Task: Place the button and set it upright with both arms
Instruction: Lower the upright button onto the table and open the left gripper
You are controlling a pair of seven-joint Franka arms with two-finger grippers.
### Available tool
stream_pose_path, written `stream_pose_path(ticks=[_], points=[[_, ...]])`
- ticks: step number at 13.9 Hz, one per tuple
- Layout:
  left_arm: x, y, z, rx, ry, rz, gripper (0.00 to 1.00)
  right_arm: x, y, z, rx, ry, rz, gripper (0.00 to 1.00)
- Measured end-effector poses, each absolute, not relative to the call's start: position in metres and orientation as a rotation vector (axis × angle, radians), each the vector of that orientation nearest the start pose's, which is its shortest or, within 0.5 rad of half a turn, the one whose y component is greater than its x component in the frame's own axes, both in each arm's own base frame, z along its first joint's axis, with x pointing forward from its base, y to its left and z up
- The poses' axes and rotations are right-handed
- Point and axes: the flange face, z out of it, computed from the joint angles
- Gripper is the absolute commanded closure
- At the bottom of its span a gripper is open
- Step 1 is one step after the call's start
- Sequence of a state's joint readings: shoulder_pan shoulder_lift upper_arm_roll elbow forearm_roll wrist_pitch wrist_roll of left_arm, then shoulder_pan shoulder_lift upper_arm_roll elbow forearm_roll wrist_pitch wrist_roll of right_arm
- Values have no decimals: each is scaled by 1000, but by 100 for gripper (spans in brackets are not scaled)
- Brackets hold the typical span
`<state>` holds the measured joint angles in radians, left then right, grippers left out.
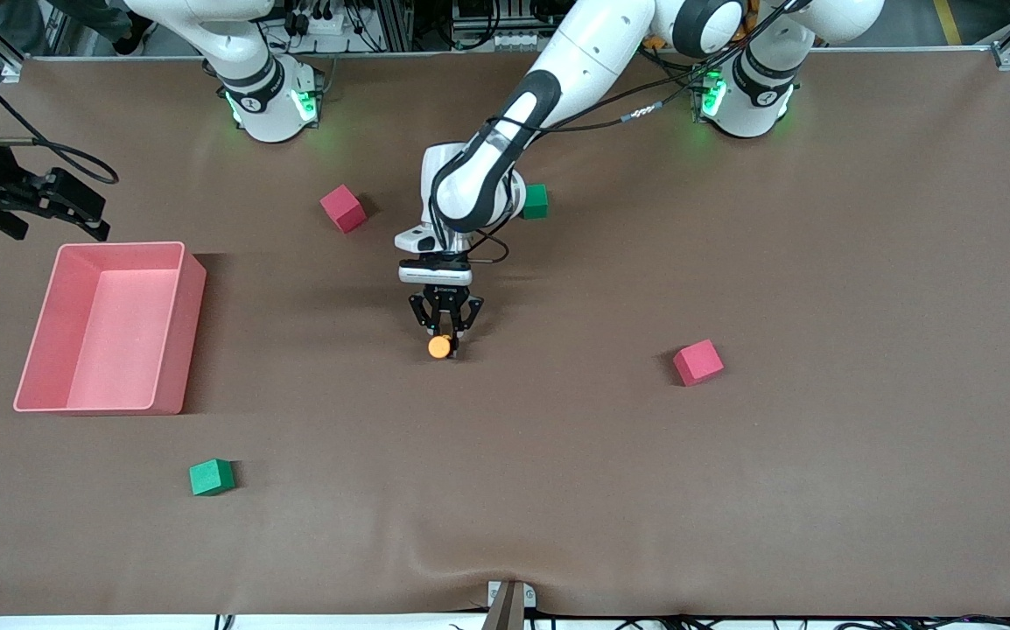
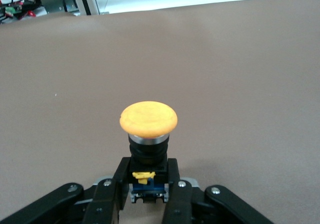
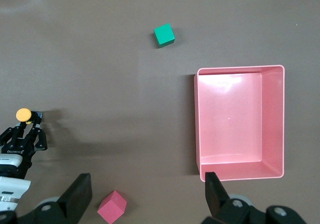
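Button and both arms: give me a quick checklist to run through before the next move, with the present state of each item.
1. Left pincer shut on the button, holding its dark body: ok.
2. Orange cap free of the fingers, seen in the left wrist view: ok.
3. Button upright on the table: cannot tell; the front view does not settle its tilt or contact.
4. Right pincer open, above the pink bin's end of the table: ok.
5. Nearest blocks, the red block and the green block, well apart from the button: ok.
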<state>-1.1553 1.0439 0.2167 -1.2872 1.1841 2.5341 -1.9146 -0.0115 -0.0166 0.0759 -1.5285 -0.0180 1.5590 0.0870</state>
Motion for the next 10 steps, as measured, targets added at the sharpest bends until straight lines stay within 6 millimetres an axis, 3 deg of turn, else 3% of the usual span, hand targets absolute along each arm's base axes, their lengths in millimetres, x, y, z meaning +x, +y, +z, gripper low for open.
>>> stream_pose_path(ticks=[2, 3, 4, 5, 10], points=[[401, -638, 127, -2829, 164, -1400, 100, 548, 34, 653, -3156, 37, -76, 0], [401, -638, 126, -2836, 145, -1402, 86, 548, 34, 653, -3156, 37, -76, 0], [400, -638, 126, -2843, 125, -1405, 16, 548, 34, 653, -3156, 37, -76, 0], [399, -639, 126, -2847, 117, -1406, 0, 548, 34, 653, -3156, 37, -76, 0], [396, -642, 127, -2868, 77, -1413, 0, 548, 34, 653, -3156, 37, -76, 0]])
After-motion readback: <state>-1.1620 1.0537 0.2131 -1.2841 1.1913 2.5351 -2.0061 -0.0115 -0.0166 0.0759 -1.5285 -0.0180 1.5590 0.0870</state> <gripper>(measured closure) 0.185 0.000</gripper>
